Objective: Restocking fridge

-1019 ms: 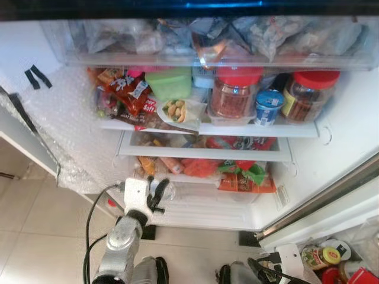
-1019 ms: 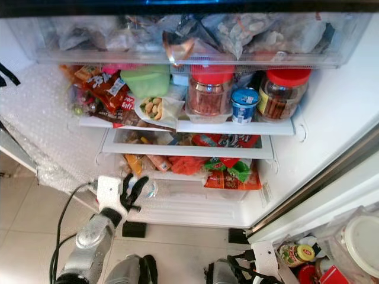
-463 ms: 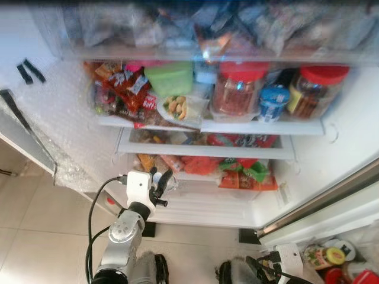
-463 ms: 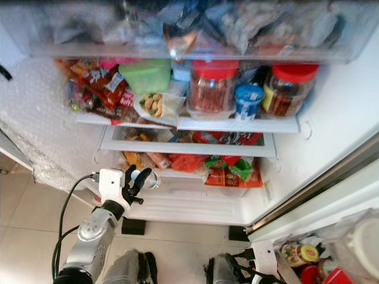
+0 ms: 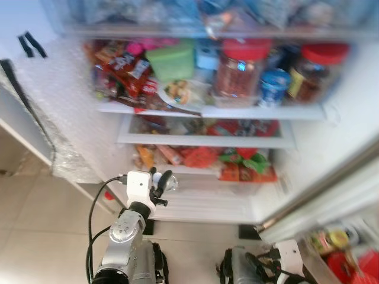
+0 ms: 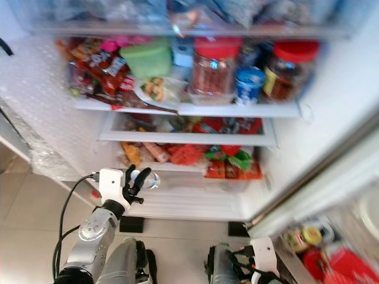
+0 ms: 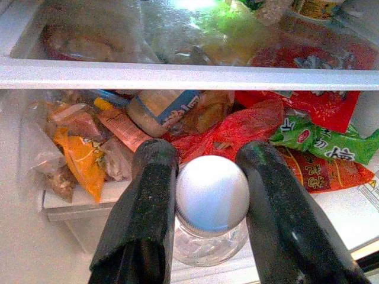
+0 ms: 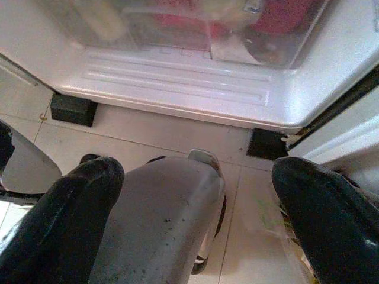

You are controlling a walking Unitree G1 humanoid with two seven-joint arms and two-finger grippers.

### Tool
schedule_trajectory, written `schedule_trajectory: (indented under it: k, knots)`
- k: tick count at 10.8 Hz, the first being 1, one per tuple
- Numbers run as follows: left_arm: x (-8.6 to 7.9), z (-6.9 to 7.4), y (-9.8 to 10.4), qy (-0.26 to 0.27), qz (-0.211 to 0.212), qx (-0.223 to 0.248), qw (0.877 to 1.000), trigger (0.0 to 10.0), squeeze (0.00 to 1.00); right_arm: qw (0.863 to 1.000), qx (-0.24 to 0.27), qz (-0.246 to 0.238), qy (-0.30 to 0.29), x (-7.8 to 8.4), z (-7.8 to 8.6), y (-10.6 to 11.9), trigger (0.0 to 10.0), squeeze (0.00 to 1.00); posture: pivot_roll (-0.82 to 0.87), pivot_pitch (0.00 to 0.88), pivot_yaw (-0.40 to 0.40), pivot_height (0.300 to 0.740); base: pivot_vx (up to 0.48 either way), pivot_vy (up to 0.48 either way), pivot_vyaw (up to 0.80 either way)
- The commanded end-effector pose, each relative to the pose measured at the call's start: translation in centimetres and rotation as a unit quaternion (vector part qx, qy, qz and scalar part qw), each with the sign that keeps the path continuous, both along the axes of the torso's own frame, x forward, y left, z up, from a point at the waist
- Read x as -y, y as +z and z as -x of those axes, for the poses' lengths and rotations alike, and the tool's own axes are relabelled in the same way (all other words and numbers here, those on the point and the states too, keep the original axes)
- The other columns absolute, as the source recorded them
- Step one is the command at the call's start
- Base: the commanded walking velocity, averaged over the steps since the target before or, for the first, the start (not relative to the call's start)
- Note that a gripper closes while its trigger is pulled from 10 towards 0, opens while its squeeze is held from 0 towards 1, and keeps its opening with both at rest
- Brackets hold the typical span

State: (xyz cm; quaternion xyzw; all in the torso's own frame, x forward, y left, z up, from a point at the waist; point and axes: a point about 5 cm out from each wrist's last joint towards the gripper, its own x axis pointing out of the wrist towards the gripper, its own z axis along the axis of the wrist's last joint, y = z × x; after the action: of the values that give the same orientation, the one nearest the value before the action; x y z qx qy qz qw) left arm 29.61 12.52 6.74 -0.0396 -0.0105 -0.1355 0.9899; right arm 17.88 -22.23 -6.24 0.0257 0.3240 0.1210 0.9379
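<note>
The fridge stands open in front of me. My left gripper [image 5: 160, 180] is shut on a small clear bottle with a white cap [image 7: 212, 192], one black finger on each side of its neck. It holds the bottle [image 5: 171, 184] at the left front of the lower shelf [image 5: 204, 171], just before the heap of snack packets [image 7: 249, 127]. A white ledge [image 5: 201, 207] lies below it. My right gripper [image 8: 195, 177] hangs low and open over the tiled floor by the fridge's base.
The shelf above holds red-lidded jars [image 5: 240, 71], a green tub [image 5: 172, 59] and a blue cup [image 5: 273, 86]. Bubble wrap [image 5: 65, 118] covers the left wall. The door frame [image 5: 320, 189] slants at the right, with jars and red packs [image 5: 337, 245] below it.
The left gripper has lifted the bottle a little, up to the lower shelf's front. The camera has shifted and the picture is now blurred. The right arm still hangs.
</note>
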Motion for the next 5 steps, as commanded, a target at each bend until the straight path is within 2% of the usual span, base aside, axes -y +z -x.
schedule_trajectory:
  k: [1,5]
  knots:
    - [0.2,-0.4,1.1,-0.001,-0.004,0.025,1.0,10.0,0.0,1.0,-0.029,-0.002,0.0,0.1,1.5,-0.8,10.0,0.0,-0.07,0.237,0.037,0.642,0.0,0.0,0.0]
    - [0.9,-1.3,3.4,-0.012,-0.016,0.07,0.997,10.0,0.0,1.0,-0.031,-0.001,-0.001,0.1,1.4,-0.8,10.0,0.0,-0.07,0.235,0.037,0.642,0.0,0.0,0.0]
